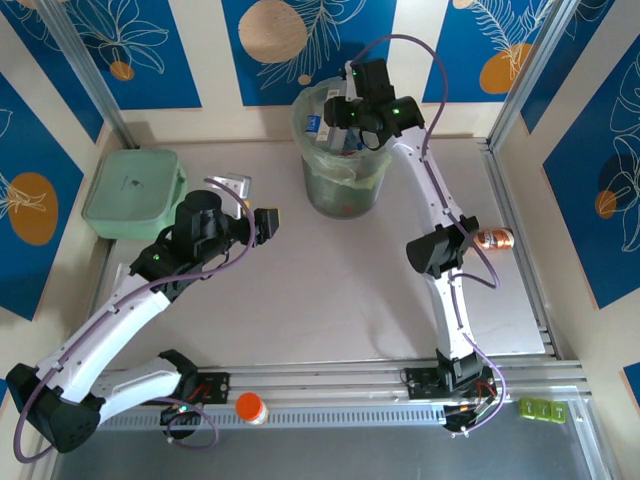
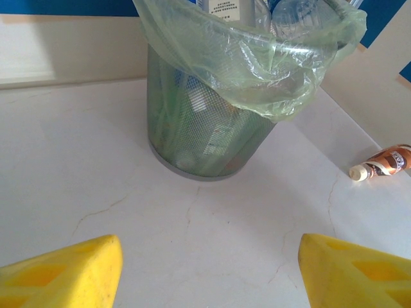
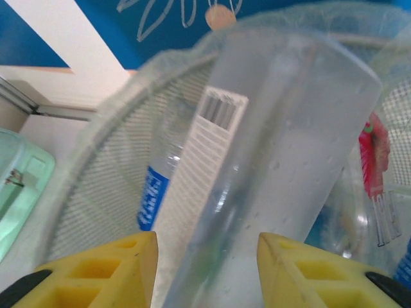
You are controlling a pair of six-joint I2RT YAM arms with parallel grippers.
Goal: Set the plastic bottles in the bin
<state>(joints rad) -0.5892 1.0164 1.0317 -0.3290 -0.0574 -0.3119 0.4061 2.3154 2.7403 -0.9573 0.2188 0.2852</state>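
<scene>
Standing at the far side of the table [image 1: 330, 300], the bin [image 1: 340, 195] already holds several bottles, so the task looks well along but not finished. The right gripper [image 3: 205, 244] hangs over the bin's mouth with a clear bottle [image 3: 289, 147] lying between its yellow fingers [image 3: 96, 269]. Whether they are pressing it or letting it go I cannot tell. Below it inside the bin lie a blue-labelled bottle [image 3: 151, 199] and a red-labelled bottle [image 3: 372, 151].

The left gripper [image 2: 209, 256] faces the bin from the middle of the table, its fingers spread wide with nothing between them. At least two bottles are left: a brown-labelled bottle [image 1: 493, 238] lying on its side beside the right arm, and an orange-capped bottle [image 1: 250, 408] at the near edge between the arm bases.

The table is a smooth, pale, stone-like slab with fine hairline cracks. The bin is a round, slightly tapered basket of grey-green wire mesh, open enough to show labels through its wall. Its liner [image 2: 257, 58] is thin, wrinkled, translucent green film folded over the rim. The clear bottle is a straight, glossy, square-sided one with a white printed strip. The brown-labelled bottle is small and slim with a pale cap. The fingers are blocky yellow plastic with hollow pockets.
</scene>
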